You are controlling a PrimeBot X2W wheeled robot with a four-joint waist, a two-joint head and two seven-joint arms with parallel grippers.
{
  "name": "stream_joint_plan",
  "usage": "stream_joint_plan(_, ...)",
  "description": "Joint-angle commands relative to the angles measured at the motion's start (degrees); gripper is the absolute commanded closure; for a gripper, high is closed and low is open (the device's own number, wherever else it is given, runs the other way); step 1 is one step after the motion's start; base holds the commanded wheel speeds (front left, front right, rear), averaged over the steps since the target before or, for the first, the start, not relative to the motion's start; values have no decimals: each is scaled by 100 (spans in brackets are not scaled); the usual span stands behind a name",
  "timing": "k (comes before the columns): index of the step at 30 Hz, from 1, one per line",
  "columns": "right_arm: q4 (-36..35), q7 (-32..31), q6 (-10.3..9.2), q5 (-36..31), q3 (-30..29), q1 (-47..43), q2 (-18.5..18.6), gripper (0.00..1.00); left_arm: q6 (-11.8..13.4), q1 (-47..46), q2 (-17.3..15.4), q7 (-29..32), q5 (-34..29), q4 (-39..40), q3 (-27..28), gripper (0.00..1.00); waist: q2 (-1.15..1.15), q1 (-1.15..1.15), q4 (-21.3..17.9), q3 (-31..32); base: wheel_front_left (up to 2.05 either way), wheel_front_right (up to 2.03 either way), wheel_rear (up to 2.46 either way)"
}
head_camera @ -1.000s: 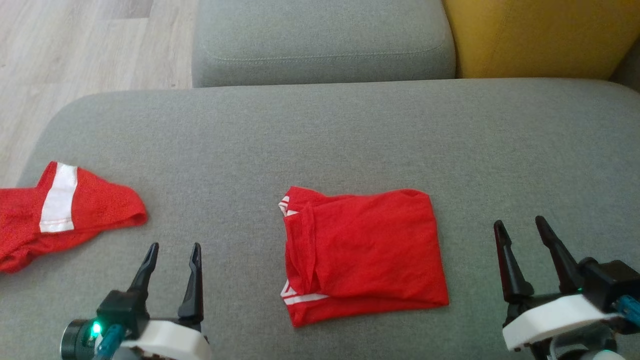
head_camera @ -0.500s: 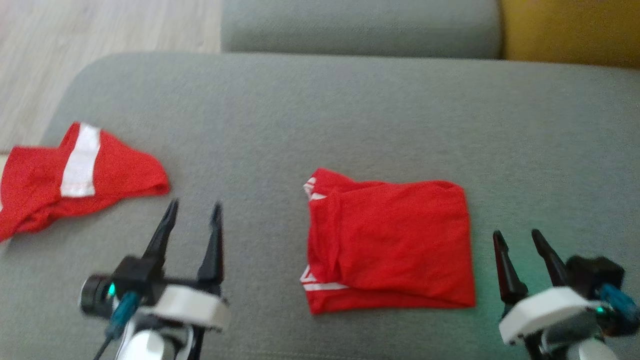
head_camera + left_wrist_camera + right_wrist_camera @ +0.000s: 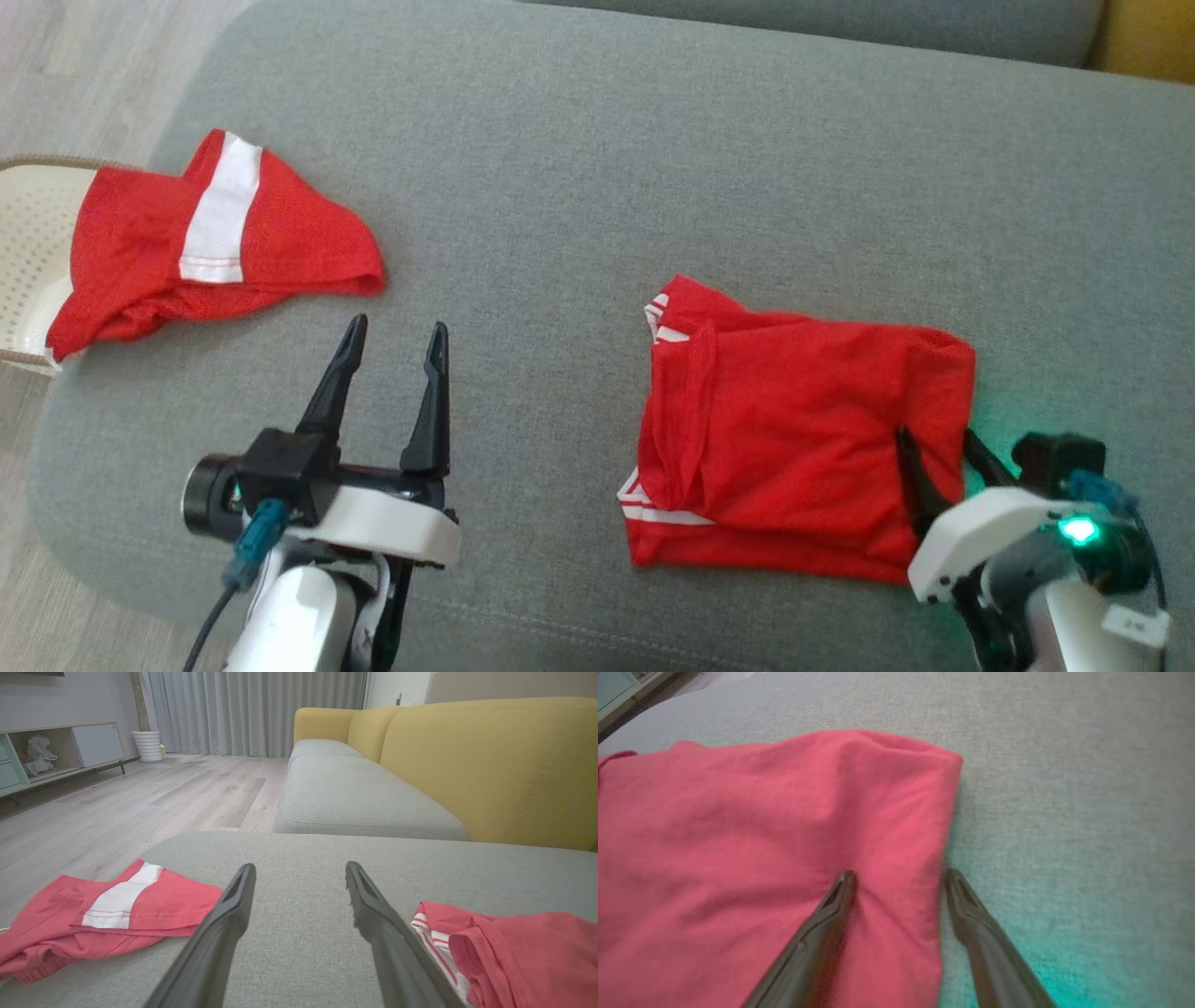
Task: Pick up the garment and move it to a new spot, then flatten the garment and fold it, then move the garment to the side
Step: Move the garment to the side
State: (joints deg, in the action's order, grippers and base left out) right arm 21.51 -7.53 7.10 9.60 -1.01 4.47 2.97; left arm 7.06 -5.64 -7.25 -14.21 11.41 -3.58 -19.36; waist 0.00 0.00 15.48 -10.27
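Grey sofa (image 3: 560,187), wht basket (image 3: 28,243), flr (image 3: 140,793).

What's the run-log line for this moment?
phase: pre-grasp | garment: folded, on cushion | right pincer: open, straddling garment's right edge | left pincer: open, empty, over cushion

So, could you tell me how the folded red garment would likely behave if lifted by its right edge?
Probably floppy: the folded garment is thin, wrinkled cloth, so its layers would likely sag open. With the right gripper straddling one edge, the rest may drag across the cushion.
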Motion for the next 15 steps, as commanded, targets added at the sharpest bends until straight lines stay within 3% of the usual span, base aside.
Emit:
stream_joint_plan(1,41,-156,39,31,229,125,1,78,4,-261,-39,-61,-38,156,247,0,0,0,-60,-13,0,0,0)
stream_joint_plan(2,36,-162,39,42,260,146,-1,100,6,-257,-41,-65,-39,144,261,0,0,0,-102,-10,0,0,0)
stream_joint_plan(10,-166,-145,39,51,485,301,-6,100,22,-190,-109,-76,-29,168,399,0,0,0,-684,39,0,0,0)
stream_joint_plan(15,-219,-194,39,18,759,677,100,100,75,-106,-152,-77,-30,297,490,0,0,0,-1433,42,0,0,0)
